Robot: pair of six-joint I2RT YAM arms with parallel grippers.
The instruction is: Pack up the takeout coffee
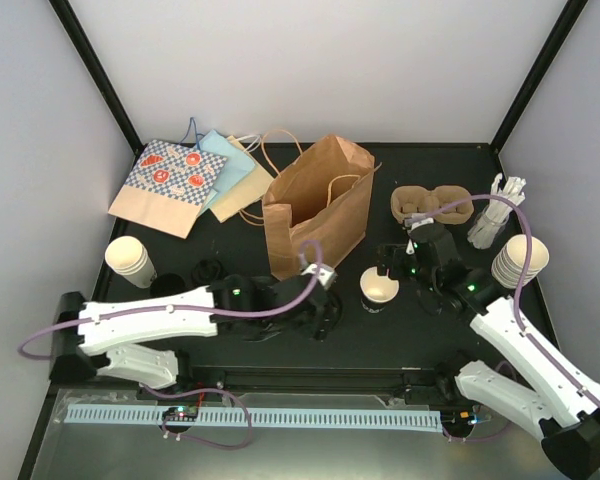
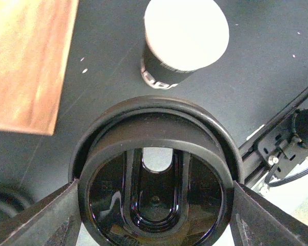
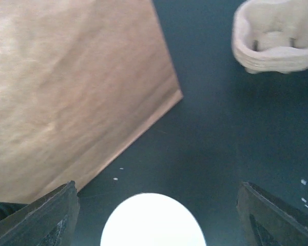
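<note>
The cup (image 1: 380,288) stands on the table (image 1: 370,342), just to the right of my left pincer (image 1: 318,318), which squeezes a black lid (image 2: 155,189) by its rim. My right pincer (image 3: 154,218) is wide open, its fingers up higher than the cup, not touching it.

One loose cup (image 1: 380,288), two cup stacks (image 1: 130,260), one pulp carrier (image 1: 430,205), one standing bag (image 1: 315,205), three flat bags (image 1: 170,180).

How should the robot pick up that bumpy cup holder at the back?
Probably pinch the carrier by its outer wall, coming straight down. It lies flat, hollows up, so one finger fits inside a hollow and one outside.
</note>
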